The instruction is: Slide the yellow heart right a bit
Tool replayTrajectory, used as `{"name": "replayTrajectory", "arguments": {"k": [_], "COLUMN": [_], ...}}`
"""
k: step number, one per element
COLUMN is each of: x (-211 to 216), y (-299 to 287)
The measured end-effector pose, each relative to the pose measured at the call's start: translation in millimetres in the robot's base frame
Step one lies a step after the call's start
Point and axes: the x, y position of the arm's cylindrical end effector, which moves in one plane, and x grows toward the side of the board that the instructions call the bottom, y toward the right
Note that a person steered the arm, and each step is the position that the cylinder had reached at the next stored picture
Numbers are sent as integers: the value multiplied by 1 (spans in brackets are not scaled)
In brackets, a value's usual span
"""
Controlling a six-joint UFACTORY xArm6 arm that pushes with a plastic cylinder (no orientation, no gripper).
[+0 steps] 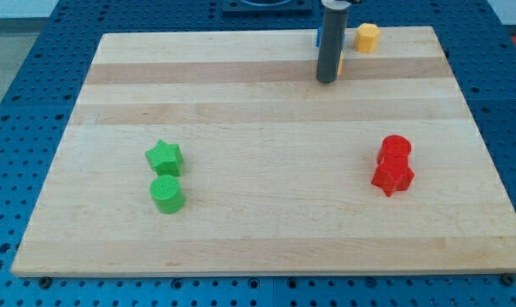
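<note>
My dark rod comes down at the view's top centre, and my tip (327,81) rests on the wooden board (258,111). A thin yellow sliver (339,63) shows at the rod's right edge. It is mostly hidden, so I cannot tell its shape. A yellow block (368,37), roughly hexagonal, sits near the board's top edge, up and to the right of my tip. A blue block (317,38) peeks out from behind the rod's left side, mostly hidden.
A green star (164,156) and a green cylinder (167,194) sit close together at the lower left. A red cylinder (396,149) touches a red star (392,176) at the right. A blue perforated table surrounds the board.
</note>
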Motion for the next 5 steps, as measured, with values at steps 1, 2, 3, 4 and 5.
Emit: {"name": "replayTrajectory", "arguments": {"k": [1,2,3,4,5], "x": [-4,-17,-24,-33,-33], "y": [-40,-68,-48,-30,-28]}}
